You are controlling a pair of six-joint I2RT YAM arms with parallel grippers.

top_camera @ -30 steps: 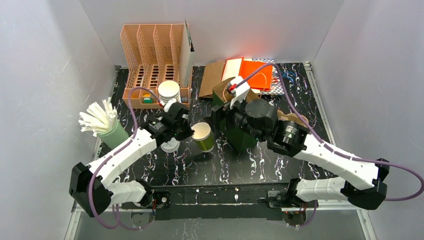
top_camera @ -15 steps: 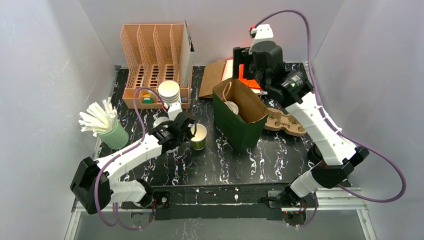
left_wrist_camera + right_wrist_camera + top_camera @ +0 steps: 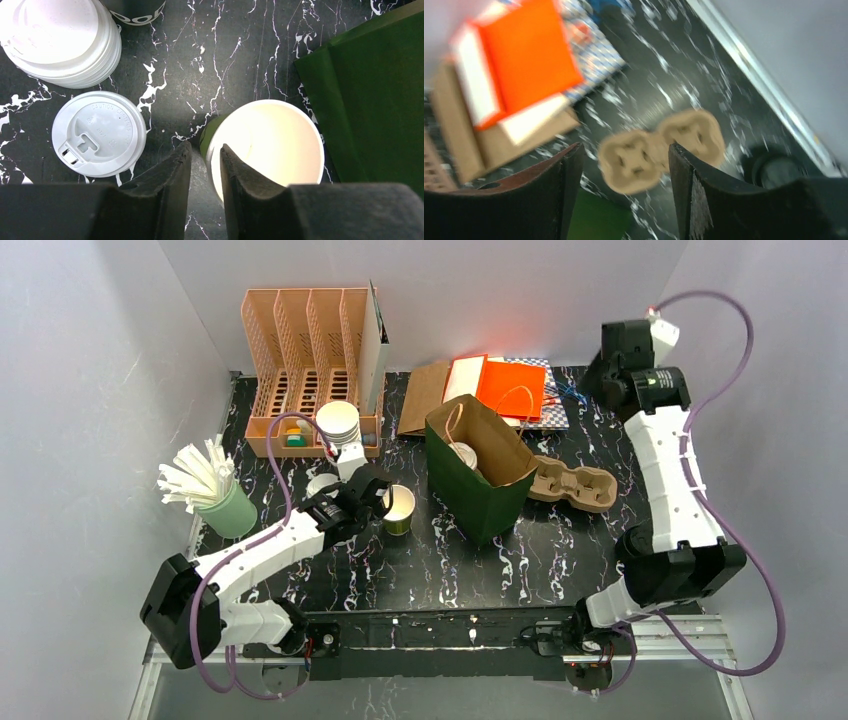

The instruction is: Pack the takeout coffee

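Swung clear of the green bag (image 3: 470, 502) since a second ago, the right arm now reaches up to the far right corner, and its gripper (image 3: 624, 187) hangs with fingers partly open and nothing between them. The left arm has barely shifted. The bag stands open mid-table, with what looks like a white cup (image 3: 462, 454) already down inside it. A cardboard carrier (image 3: 572, 485) lies just beside the bag on its right.

A second cup (image 3: 267, 145), green outside and white within, stands upright and lidless on the table, near the bag's left wall. The left gripper (image 3: 205, 150) straddles its near rim, one finger inside and one outside, the gap narrow. Whether it pinches the wall I cannot tell. One loose lid (image 3: 97, 134) lies flat to the cup's left.

This cup probably needs that lid next. Thin paper buckles, so any pinch should stay light. Set the lid level over the rim and press evenly around it.
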